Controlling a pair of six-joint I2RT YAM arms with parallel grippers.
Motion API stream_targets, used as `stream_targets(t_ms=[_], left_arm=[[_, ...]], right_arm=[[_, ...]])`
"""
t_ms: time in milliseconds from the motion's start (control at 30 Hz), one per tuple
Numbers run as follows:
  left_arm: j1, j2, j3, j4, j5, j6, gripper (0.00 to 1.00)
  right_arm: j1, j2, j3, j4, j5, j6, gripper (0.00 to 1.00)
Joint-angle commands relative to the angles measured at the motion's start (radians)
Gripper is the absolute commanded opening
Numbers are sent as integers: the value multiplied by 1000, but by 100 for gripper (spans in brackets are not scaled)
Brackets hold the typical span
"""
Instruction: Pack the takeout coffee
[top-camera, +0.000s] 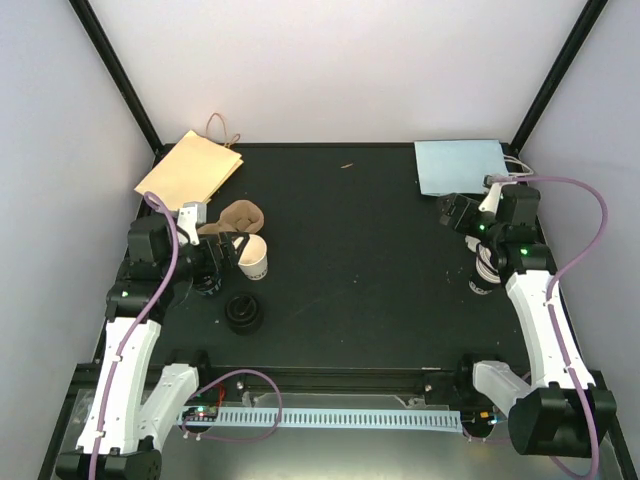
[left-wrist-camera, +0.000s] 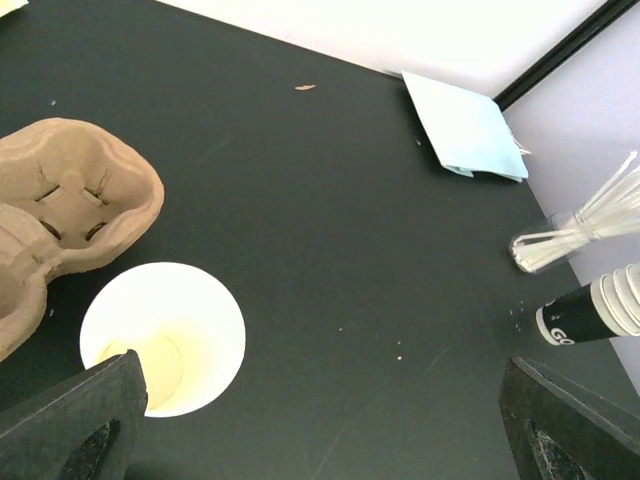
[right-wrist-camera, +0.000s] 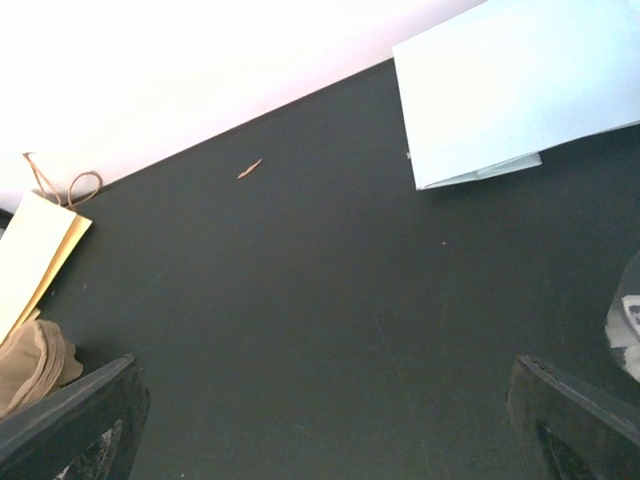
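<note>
Left wrist: cup (left-wrist-camera: 165, 335) beside left jaws

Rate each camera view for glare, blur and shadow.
Top external: even, soft light, no hard shadows on the matte black table, everything sharp. Left wrist: the brown moulded pulp cup carrier is crisp, while the dark fingers in the bottom corners are underlit, with little detail. Right wrist: the white back wall is blown out, and the pale blue paper bag looks nearly washed out.
</note>
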Motion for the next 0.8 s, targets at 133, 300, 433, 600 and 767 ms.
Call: stream_targets(t_ms=[133, 300, 433, 600, 767], left_arm=[[5, -17, -14, 77, 30, -8, 99], [5, 18, -29, 146, 75, -17, 99], [6, 46, -20, 178, 105, -23, 99], [6, 69, 15, 163, 115, 29, 99], [5, 81, 17, 154, 77, 29, 99]], right_arm=[[7, 20, 65, -49, 0, -50, 100], [93, 123, 166, -105, 154, -89, 100], [132, 241, 277, -159, 254, -139, 100], [175, 409, 423, -235, 375, -198, 100], [306, 576, 561, -283, 603, -275, 100]])
